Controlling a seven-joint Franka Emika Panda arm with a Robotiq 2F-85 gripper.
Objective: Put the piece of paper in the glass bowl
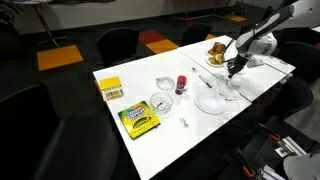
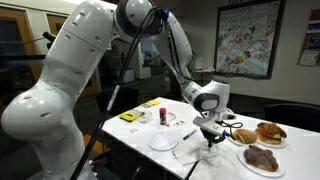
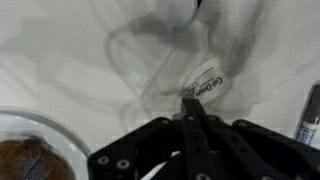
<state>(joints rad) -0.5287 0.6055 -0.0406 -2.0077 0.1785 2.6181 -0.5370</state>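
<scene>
My gripper [image 1: 233,68] hangs low over the table's far end, between the round white plate [image 1: 210,100] and the pastry plates; it also shows in an exterior view [image 2: 210,133]. In the wrist view its fingers [image 3: 190,100] are shut, tips down at a crinkled clear plastic piece with a white printed label [image 3: 205,80]. I cannot tell whether they pinch it. A small crumpled white paper scrap [image 1: 185,122] lies near the table's front edge, apart from the gripper. The glass bowl [image 1: 162,104] stands mid-table, beside the crayon box.
A green-yellow crayon box [image 1: 139,120] and a yellow box [image 1: 111,89] lie at one end. A red can [image 1: 181,83] and a second clear dish [image 1: 165,85] stand mid-table. Plates of pastries [image 2: 262,133] sit by the gripper. A marker [image 3: 310,115] lies nearby.
</scene>
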